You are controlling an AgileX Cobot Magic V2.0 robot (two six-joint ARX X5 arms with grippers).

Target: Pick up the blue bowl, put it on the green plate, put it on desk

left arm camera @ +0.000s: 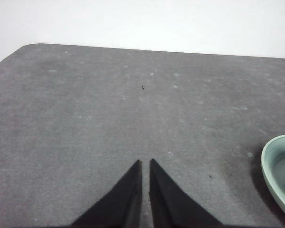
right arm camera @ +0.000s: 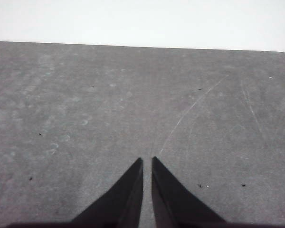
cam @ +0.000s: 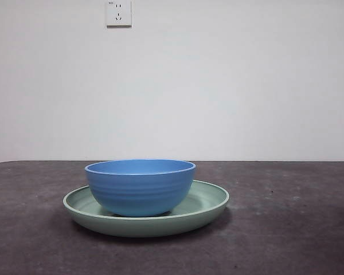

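- Blue bowl (cam: 140, 186): upright, ridged on its outer wall, seated inside the green plate, slightly off the plate's centre; nothing is seen inside it from the low front view.
- Green plate (cam: 206, 209): wide, shallow, laid flat on the worktop (cam: 286, 229); its rim is also caught at the edge of the left wrist view (left arm camera: 270, 166).
- Left pincer (left arm camera: 145, 164): jaws brought together with only a thin slit between them, nothing held; positioned over bare worktop, apart from the plate.
- Right pincer (right arm camera: 147, 161): jaws likewise drawn together, nothing held; only scratched worktop (right arm camera: 85, 118) is seen beyond it, the plate being out of its view.
- Wall socket (cam: 118, 12): mounted on the white wall behind the plate.
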